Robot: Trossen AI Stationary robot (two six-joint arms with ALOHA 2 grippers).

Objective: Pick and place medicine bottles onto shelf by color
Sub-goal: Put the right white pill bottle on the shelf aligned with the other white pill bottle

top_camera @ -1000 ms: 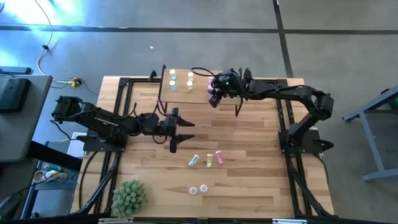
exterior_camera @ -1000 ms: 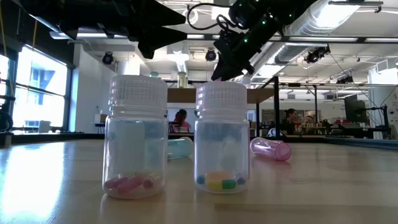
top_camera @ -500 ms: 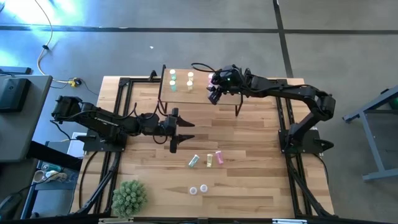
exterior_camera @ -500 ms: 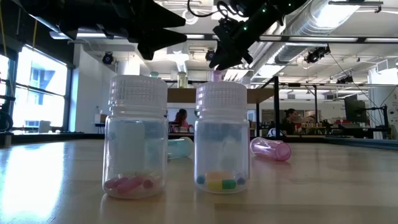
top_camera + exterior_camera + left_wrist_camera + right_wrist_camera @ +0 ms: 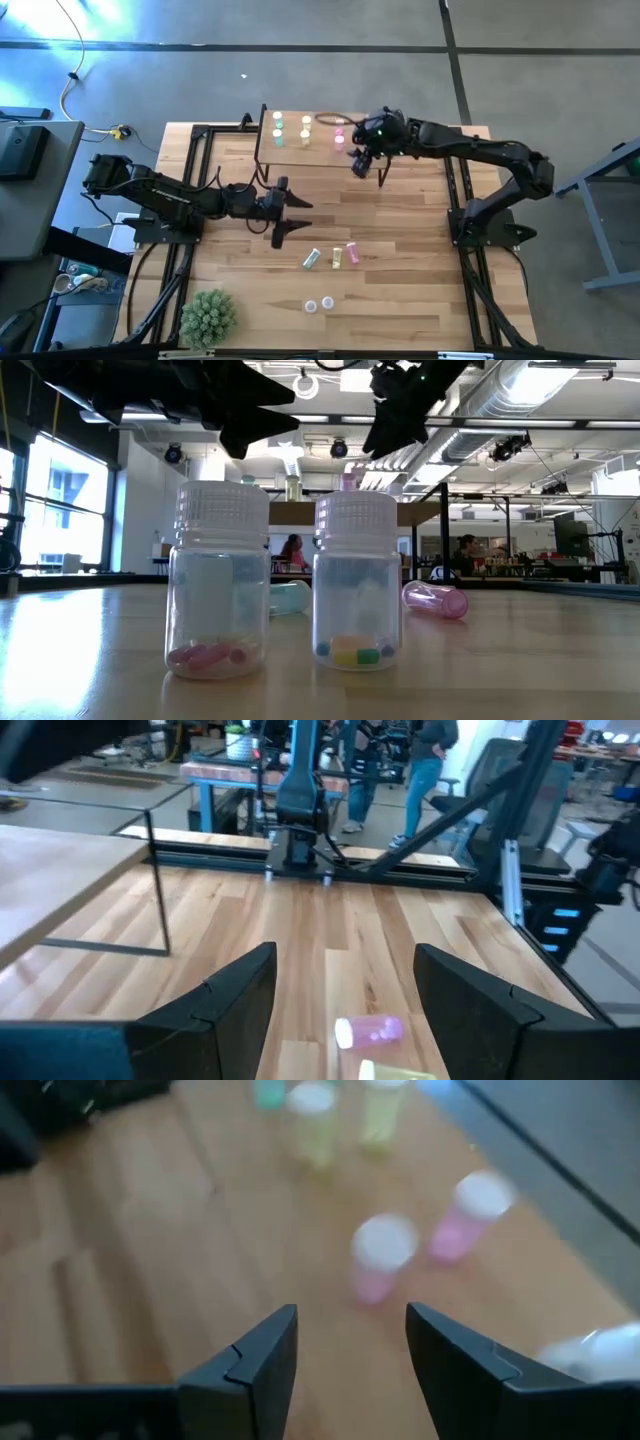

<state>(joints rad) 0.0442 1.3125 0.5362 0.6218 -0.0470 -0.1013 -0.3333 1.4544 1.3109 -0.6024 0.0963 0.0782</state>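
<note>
the right gripper (image 5: 359, 165) has backed off the shelf (image 5: 290, 150), jaws spread and empty; a second pink bottle (image 5: 338, 140) now stands there; left gripper (image 5: 292, 215) waits, jaws spread.

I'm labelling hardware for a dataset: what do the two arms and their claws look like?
Both arms are matte black, built of slim jointed segments. The left claw has two flat, angular black fingers. The right claw is the same build, with a small green light on its wrist. Thin black cables loop near the right arm's wrist.
</note>
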